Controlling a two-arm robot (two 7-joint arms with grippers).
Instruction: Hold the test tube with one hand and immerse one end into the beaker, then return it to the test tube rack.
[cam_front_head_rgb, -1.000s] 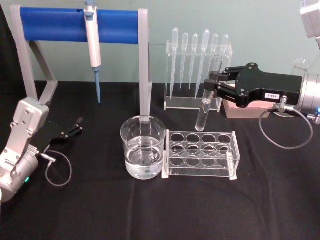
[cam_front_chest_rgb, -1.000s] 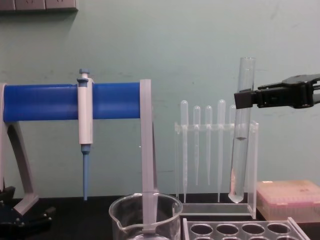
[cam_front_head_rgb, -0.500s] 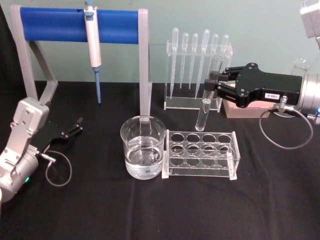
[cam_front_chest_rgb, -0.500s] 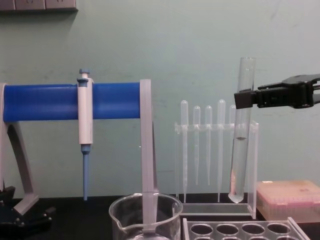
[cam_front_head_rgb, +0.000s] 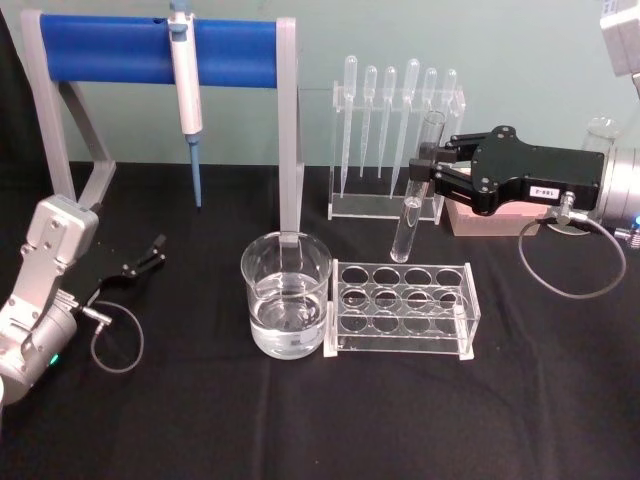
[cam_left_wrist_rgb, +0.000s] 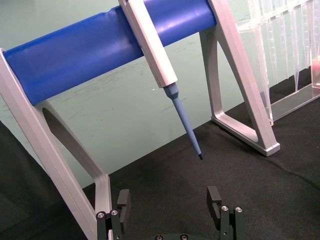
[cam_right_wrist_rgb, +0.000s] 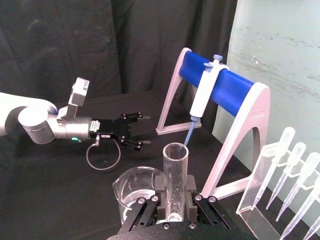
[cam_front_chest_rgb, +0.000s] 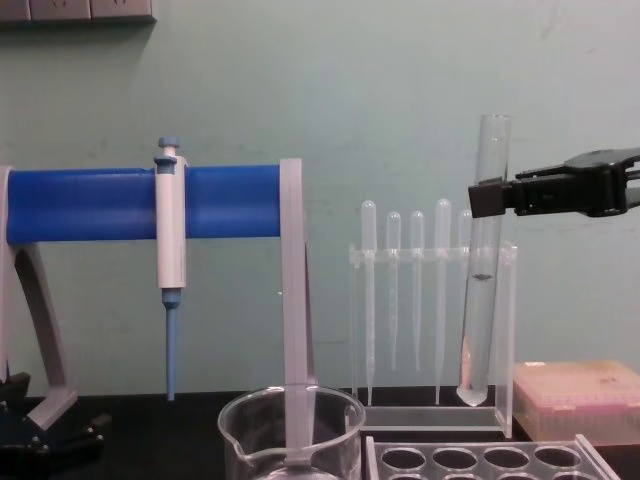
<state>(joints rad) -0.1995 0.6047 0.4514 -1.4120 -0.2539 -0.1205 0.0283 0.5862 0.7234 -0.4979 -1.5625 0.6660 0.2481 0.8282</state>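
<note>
Our black, flat-jawed right hand gripped the long clear glass test tube near its open rim. It held the tube nearly upright in the air, round bottom above the far side of the clear plastic test tube rack. The wide clear glass beaker stood just beside the rack, mid-tabletop. Our left hand rested near the left edge, fingers apart and empty.
</note>
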